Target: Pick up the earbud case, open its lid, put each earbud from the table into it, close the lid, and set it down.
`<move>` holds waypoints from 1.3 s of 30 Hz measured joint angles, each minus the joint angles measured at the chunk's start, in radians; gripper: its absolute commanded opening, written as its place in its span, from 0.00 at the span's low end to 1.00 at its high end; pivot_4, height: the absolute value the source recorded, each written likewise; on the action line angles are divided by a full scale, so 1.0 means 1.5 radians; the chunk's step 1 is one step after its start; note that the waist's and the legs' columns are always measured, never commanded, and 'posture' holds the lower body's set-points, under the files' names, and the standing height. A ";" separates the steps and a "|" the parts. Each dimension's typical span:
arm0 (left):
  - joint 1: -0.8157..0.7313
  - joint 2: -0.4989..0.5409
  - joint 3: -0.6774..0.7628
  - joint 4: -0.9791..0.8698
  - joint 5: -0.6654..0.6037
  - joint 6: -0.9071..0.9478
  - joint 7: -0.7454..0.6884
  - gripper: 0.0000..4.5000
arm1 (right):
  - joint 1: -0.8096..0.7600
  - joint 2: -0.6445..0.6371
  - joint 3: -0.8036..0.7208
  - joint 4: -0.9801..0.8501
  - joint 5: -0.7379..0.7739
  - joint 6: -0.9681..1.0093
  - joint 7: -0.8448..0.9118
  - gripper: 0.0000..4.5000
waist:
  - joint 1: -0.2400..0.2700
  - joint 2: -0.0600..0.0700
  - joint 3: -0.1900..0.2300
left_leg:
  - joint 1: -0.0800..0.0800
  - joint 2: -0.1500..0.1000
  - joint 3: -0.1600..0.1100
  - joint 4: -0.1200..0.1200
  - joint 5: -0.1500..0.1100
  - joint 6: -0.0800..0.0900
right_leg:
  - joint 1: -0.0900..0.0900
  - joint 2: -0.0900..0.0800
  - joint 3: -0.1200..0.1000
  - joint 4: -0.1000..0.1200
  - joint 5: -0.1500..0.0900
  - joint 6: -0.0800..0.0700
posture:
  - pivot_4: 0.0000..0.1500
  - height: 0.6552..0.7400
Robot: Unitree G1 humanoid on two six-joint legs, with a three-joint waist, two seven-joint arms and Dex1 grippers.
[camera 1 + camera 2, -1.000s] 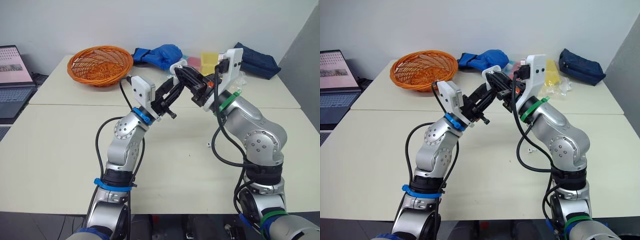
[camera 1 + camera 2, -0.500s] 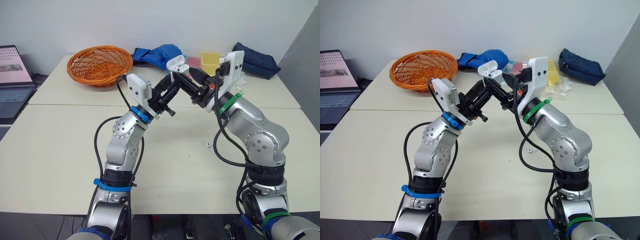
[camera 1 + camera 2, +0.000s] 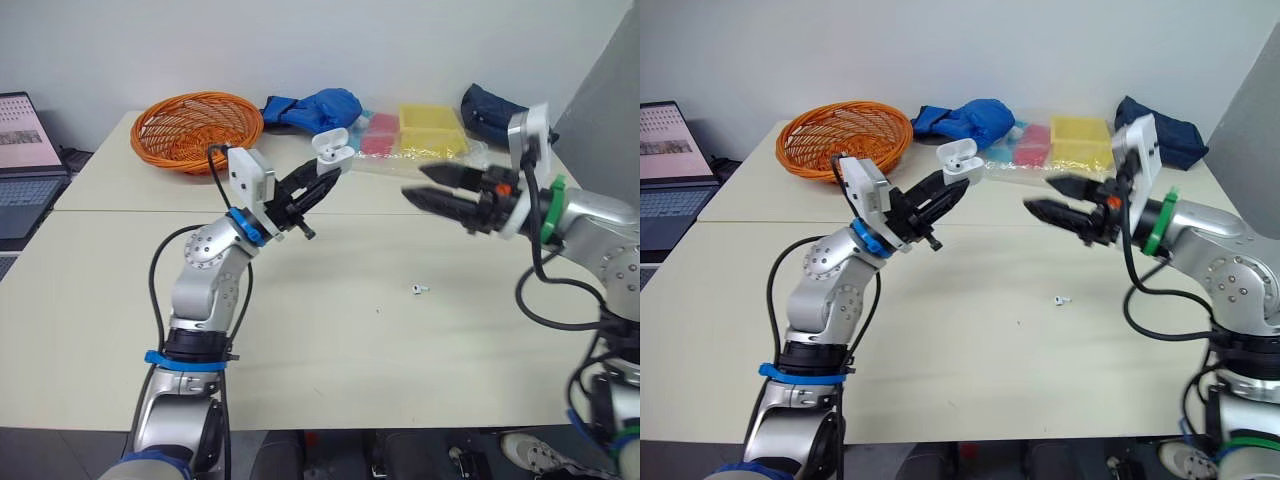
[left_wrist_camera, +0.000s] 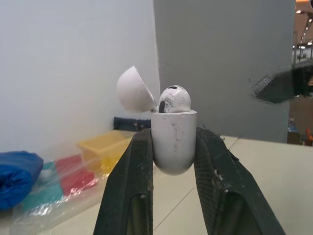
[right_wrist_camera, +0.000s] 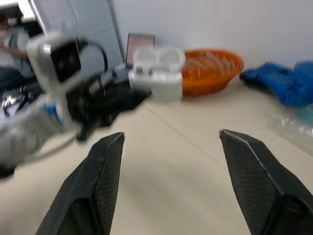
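My left gripper (image 3: 322, 178) is shut on the white earbud case (image 3: 331, 150), held up above the table with its lid open. In the left wrist view the case (image 4: 173, 140) sits between the two fingers and one earbud (image 4: 174, 100) stands in it. A second small white earbud (image 3: 418, 290) lies on the table (image 3: 330, 330), right of centre. My right gripper (image 3: 414, 184) hangs open and empty in the air, to the right of the case and well apart from it. The right wrist view looks back at the case (image 5: 156, 73).
An orange wicker basket (image 3: 197, 129) stands at the back left. A blue cloth (image 3: 315, 108), a clear bag with red and yellow items (image 3: 415, 135) and a dark blue pouch (image 3: 488, 108) lie along the back. A laptop (image 3: 22, 165) sits far left.
My right gripper has drawn back to the right, away from the case, and now stands open. My left arm has swung left with the case. The lid is open now.
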 measured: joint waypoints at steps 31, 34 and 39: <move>0.044 0.049 0.010 -0.083 -0.024 0.067 -0.025 0.18 | 0.009 -0.041 0.268 0.218 -0.450 -0.263 0.303 0.71 | 0.000 0.000 0.001 | 0.003 0.000 0.003 0.000 0.000 0.000 | 0.000 -0.001 0.001 0.001 0.000 0.000 | 1.00 1.00; 0.044 0.050 0.011 -0.083 -0.024 0.067 -0.025 0.18 | 0.007 -0.055 0.237 0.161 -0.416 -0.205 0.319 0.71 | -0.001 0.000 0.001 | 0.003 0.000 0.003 0.000 0.000 0.000 | 0.001 -0.001 0.000 0.001 0.000 0.000 | 1.00 1.00; 0.040 0.050 0.011 -0.081 -0.023 0.065 -0.026 0.18 | -0.013 -0.040 0.215 0.188 -0.427 -0.206 0.287 0.71 | -0.001 0.000 0.001 | 0.003 0.000 0.003 0.001 0.000 0.000 | 0.001 -0.001 0.000 0.002 0.000 0.001 | 1.00 1.00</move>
